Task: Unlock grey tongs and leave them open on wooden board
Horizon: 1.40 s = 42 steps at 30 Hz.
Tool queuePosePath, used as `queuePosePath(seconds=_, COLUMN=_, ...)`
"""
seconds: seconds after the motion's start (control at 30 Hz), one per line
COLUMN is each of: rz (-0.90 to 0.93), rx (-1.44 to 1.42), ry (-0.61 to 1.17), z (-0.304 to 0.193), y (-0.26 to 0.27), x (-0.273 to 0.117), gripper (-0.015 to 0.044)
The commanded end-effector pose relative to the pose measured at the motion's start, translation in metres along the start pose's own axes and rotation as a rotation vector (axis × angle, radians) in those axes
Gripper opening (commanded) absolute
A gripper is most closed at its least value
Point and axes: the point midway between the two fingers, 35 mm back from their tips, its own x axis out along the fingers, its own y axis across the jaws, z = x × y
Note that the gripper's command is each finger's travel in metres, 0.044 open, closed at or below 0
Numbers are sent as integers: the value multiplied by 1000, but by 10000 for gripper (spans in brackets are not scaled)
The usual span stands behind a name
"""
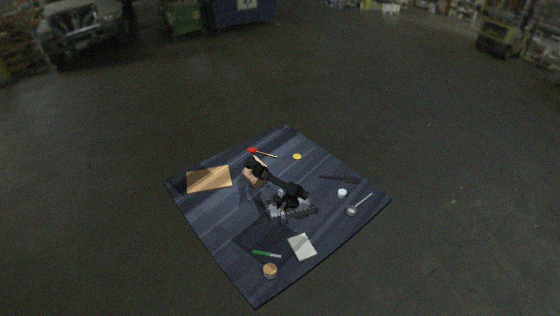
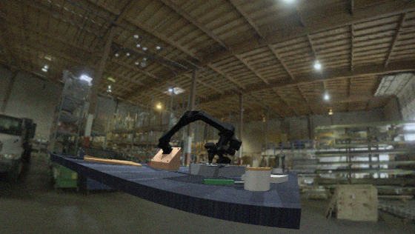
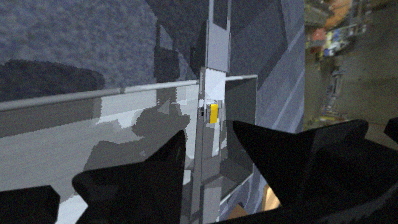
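A dark blue mat (image 1: 330,170) lies on a warehouse floor, carrying everything in play. At its ten o'clock edge, seen from the top camera, sits the wooden board (image 1: 209,178), the bare destination for the tool. Near the mat's centre the black arm (image 1: 272,177) reaches from its tan base block (image 1: 252,176) toward five o'clock and bends down over the roasting tin (image 3: 100,135), a grey steel pan. Across the tin's rim, running from twelve to six o'clock in the wrist view, rest the grey tongs (image 3: 211,97), narrow and closed, with a small yellow tab (image 3: 214,113) beside the rim crossing that appears to be the gravity lock.

The gripper (image 3: 207,150) hangs just above the tongs, its jaws apart and holding nothing; the two black fingers straddle the handle, one at eight o'clock and one at four o'clock of it, with a gap visible on both sides. Smaller items scattered on the mat, a green marker (image 1: 266,254), a pale card (image 1: 302,246) and a round tub (image 1: 270,270) among them, lie toward six o'clock, well apart from the tin.

The step in hand looks like the approach to the pick. The next move likely calls for a short descent and a firm close on the handle, then a lift and a turn to point the tips down.
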Motion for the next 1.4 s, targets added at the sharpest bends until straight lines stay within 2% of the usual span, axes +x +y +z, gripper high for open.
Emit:
queuePosePath(seconds=0.0, rz=-9, rx=-10, ry=14, z=-1, y=2, x=10, gripper=260)
queuePosePath(seconds=0.4, rz=-18, rx=-10, ry=38, z=-2, y=1, x=24, gripper=260)
queuePosePath(seconds=0.53, rz=-13, rx=-1, ry=35, z=-1, y=-1, x=20, gripper=155)
queuePosePath(seconds=1.1, rz=-13, rx=-1, ry=35, z=-1, y=-1, x=20, gripper=42)
queuePosePath(seconds=1.33, rz=-5, rx=-11, ry=26, z=0, y=-5, x=12, gripper=-142)
queuePosePath(seconds=1.37, rz=3, rx=-20, ry=18, z=0, y=-9, x=5, gripper=-150)
